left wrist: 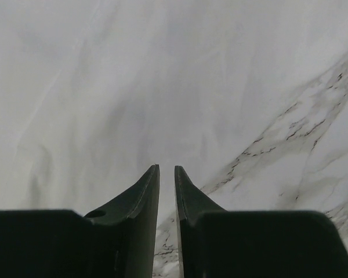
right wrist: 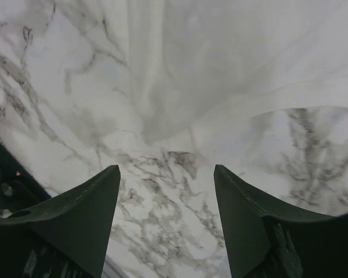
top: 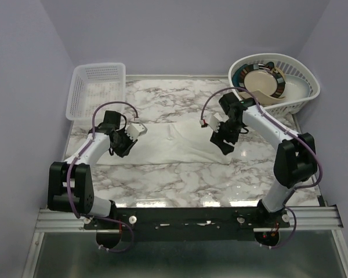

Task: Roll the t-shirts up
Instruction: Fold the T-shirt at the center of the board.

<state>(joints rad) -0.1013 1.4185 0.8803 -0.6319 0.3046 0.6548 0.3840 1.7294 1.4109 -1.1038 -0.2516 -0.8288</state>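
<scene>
Soft white cloth t-shirt (top: 174,145) is lying flat mid grey-veined marble bench (top: 162,179), btwn both arms. L tool (left wrist: 167,169) is hovering over its left part, jaws a slit apart, pinching nothing. R tool (right wrist: 165,168) is hanging at its right edge, spread wide. Far left, a rectangular white plastic lattice basket (top: 97,90) is sitting.

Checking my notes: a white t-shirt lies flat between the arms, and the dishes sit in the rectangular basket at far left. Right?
The t-shirt does lie flat between the arms, but the dishes sit in the oval basket at far right, not the rectangular basket at far left. The top external view shows it.
</scene>
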